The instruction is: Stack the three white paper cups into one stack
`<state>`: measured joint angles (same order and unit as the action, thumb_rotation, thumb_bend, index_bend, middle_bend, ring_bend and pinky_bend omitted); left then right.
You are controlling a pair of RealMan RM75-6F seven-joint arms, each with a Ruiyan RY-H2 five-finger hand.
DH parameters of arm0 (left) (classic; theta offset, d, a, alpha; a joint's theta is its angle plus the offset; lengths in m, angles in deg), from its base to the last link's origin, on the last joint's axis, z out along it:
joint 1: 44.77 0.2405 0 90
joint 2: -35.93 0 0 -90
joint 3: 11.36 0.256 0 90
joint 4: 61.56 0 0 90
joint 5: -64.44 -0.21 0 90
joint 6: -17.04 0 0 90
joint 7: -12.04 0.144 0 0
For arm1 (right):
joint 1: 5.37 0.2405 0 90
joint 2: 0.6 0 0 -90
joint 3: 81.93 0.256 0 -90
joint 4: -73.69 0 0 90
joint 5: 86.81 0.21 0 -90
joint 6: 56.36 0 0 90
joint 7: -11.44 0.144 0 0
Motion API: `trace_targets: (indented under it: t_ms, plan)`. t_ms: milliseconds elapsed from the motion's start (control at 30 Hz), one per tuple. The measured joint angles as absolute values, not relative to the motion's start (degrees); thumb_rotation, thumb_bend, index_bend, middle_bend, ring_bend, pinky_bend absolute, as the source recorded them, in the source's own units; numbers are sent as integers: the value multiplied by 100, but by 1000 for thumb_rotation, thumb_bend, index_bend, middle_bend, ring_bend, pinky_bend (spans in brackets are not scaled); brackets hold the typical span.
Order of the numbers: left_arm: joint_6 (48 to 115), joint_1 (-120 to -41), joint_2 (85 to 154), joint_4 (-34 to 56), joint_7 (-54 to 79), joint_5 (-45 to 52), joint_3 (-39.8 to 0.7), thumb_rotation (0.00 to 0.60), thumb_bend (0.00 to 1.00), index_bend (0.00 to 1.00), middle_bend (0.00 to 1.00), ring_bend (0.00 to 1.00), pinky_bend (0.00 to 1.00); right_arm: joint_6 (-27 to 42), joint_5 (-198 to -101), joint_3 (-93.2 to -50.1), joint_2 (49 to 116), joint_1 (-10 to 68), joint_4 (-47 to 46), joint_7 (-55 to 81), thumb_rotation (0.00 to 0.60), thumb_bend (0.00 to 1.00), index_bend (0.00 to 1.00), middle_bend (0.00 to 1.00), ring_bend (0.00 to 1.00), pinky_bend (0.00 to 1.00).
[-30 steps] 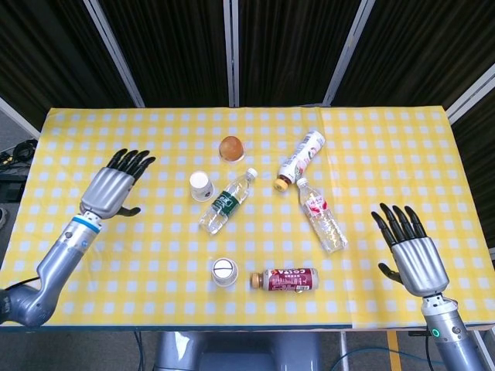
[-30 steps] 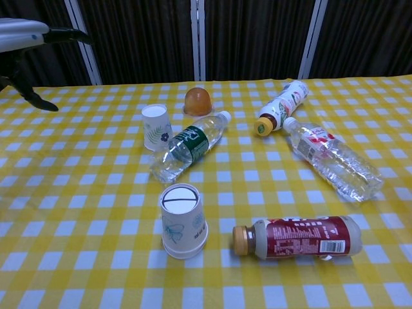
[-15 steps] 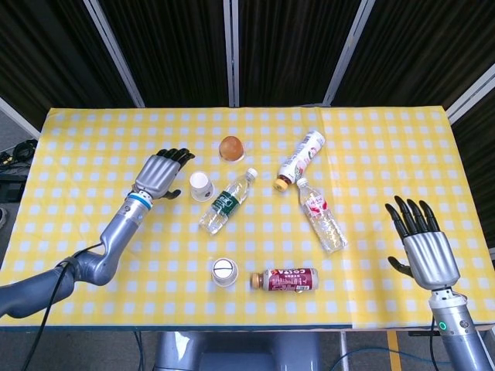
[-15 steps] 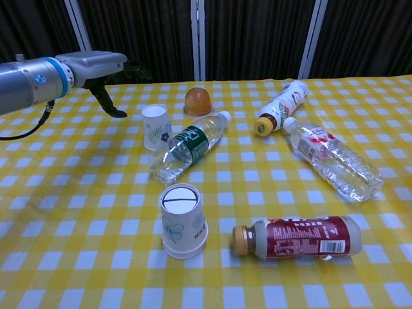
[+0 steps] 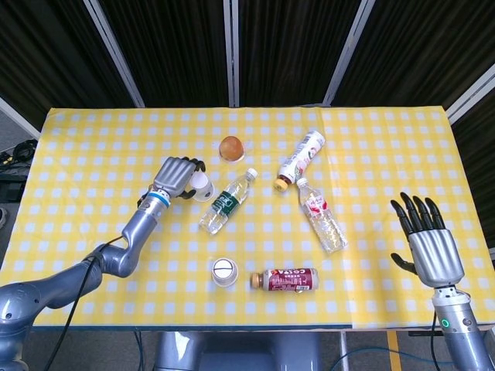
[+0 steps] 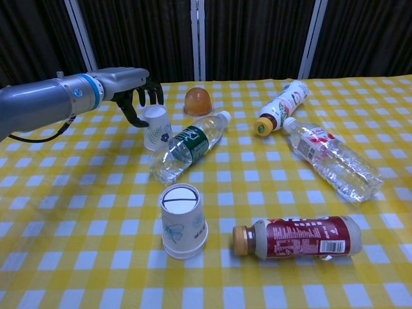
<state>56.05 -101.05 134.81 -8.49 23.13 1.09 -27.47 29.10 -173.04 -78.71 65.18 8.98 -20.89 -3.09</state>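
Observation:
Two white paper cups show, both upside down on the yellow checked cloth. The far cup (image 5: 203, 185) (image 6: 157, 127) has a leaf print. My left hand (image 5: 175, 176) (image 6: 132, 89) hovers at its left side, fingers curled over its top and thumb to its left, with no firm hold visible. The near cup (image 5: 223, 271) (image 6: 183, 221) stands alone near the front edge. A third cup is not visible. My right hand (image 5: 430, 247) is open, fingers spread, at the table's right front, far from both cups; the chest view does not show it.
A green-label water bottle (image 5: 227, 200) (image 6: 190, 145) lies right beside the far cup. An orange dome (image 5: 230, 147) sits behind it. A white-red bottle (image 5: 302, 158), a clear bottle (image 5: 320, 216) and a dark red bottle (image 5: 285, 280) lie to the right.
My left hand has swept right from the table's left side to the far cup and curled its fingers over it. The right hand has shifted slightly right and away from the front edge.

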Motion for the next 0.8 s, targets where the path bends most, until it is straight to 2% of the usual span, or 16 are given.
trace_targets:
  t_ms: [100,400,800]
  plan:
    - [5659,-10098,13468,-839,2235,68,-2724,600,299,529,484,457,528,2905,-17341,-7858,6520,883,-2089,-305,600,0,0,0,0,0]
    - [5957,-9951,13068,-275,2071,-97,-2689,600,299,530,485,459,530,2945,-17480,-7838,6521,811,-2148,-332,600,0,0,0,0,0]
    - [6650,-9433,11721,1590,1750,-663,-2538,600,300,527,485,459,530,2936,-17593,-7823,6539,765,-2194,-417,600,0,0,0,0,0]
